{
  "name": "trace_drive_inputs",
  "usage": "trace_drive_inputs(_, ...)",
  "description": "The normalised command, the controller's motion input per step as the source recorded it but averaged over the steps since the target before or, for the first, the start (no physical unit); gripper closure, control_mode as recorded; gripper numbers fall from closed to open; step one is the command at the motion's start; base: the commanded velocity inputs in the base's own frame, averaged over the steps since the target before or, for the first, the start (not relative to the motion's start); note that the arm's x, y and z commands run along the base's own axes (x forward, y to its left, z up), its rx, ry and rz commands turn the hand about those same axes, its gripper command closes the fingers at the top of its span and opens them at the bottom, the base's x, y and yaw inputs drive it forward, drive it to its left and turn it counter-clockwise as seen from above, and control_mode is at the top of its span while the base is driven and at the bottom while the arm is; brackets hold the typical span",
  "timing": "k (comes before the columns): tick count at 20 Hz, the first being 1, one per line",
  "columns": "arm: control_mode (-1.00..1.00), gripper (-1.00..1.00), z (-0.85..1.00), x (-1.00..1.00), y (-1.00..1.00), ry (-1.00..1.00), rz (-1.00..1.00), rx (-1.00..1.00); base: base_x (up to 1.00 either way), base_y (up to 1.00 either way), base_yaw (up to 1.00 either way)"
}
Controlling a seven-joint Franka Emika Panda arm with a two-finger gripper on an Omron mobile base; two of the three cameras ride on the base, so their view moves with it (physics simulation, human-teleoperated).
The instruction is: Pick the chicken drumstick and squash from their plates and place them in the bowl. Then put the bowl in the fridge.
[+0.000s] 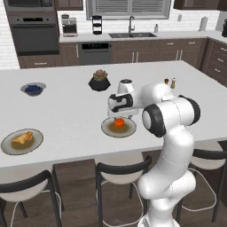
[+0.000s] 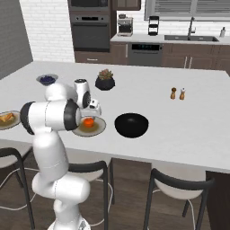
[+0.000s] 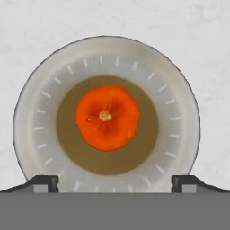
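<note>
Here, your gripper (image 3: 115,182) hung wide open above and just behind the squash (image 3: 107,117).
You could see the squash sitting in the olive-brown middle of its plate (image 3: 179,134), close to the near edge of the white island counter (image 1: 71,115), with both fingertips (image 3: 42,183) apart at the plate's rim and touching nothing. The chicken drumstick (image 1: 23,138) lay on the second plate (image 1: 9,146), toward the counter's near left corner. The black bowl (image 2: 131,124) stood just beside the squash's plate, on its right. Farther back you had a small bowl of blueberries (image 1: 33,89), a plant pot (image 1: 99,81) and two shakers (image 2: 178,93).
</note>
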Motion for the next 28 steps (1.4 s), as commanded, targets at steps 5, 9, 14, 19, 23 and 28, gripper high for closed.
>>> trace_drive_inputs(5, -1.0, -1.0, -0.15, 0.51, 0.09, 0.04, 0.0, 0.0, 0.0, 0.0, 0.0)
trace_drive_inputs(9, -1.0, -1.0, -0.17, 0.21, 0.0, 0.08, 0.0, 0.0, 0.0, 0.0, 0.0)
trace_drive_inputs(14, -1.0, -1.0, -0.26, 0.0, 0.0, 0.09, 0.0, 0.0, 0.0, 0.0, 0.0)
trace_drive_inputs(19, -1.0, -1.0, -0.29, 0.0, 0.0, 0.05, 0.0, 0.0, 0.0, 0.0, 0.0)
trace_drive_inputs(23, -1.0, 1.0, -0.36, -0.02, 0.03, 0.07, 0.0, 0.0, 0.0, 0.0, 0.0)
trace_drive_inputs(28, -1.0, 1.0, -0.22, -0.14, 0.0, 0.1, 0.0, 0.0, 0.0, 0.0, 0.0)
